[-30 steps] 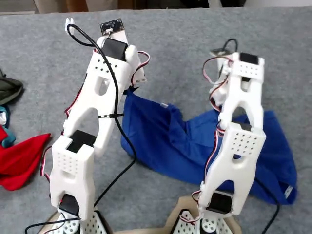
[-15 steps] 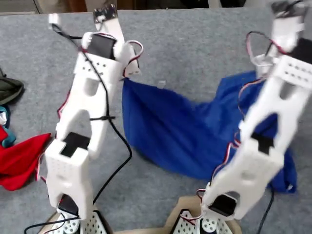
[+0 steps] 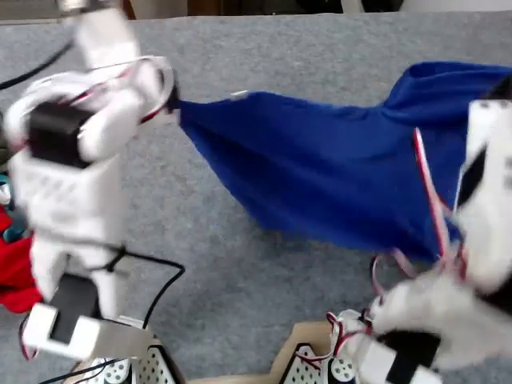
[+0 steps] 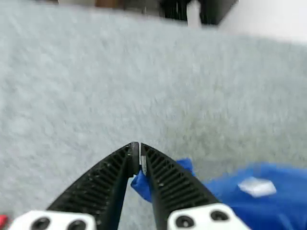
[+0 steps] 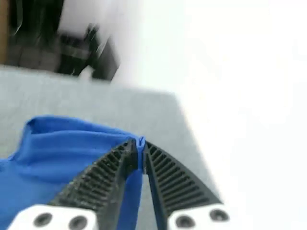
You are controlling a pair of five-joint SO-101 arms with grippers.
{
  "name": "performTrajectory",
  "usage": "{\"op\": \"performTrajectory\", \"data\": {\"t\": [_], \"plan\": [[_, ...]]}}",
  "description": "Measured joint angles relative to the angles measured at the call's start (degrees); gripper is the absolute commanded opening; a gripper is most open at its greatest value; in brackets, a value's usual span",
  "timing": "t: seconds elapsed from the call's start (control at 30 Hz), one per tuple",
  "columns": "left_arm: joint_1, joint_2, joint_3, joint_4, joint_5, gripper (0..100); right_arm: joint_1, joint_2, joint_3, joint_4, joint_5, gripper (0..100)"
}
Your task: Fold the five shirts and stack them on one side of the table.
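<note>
The blue shirt (image 3: 320, 176) spans between both arms: left end effector (image 4: 136, 149) clamps one corner, right end effector (image 5: 139, 144) seemingly pinches the opposite edge.

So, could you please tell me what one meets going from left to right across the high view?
Red garment at the edge → left arm → blue shirt held up off the table → right arm.

The blue shirt (image 3: 320, 184) hangs stretched between the left arm (image 3: 72, 152) and right arm (image 3: 488, 192) over the grey table (image 3: 240, 40).
</note>
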Motion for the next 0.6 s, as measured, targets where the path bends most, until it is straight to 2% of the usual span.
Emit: {"op": "performTrajectory", "data": {"t": [0.3,0.6], "plan": [[-9.1,-19.3,3.0,0.0,-7.6,2,1.8,-15.5,-0.7,-8.5,0.0,0.4],[-19.3,-36.6,6.4,0.0,-14.9,2,1.8,-22.1,-1.8,-14.6,0.0,0.4]]}}
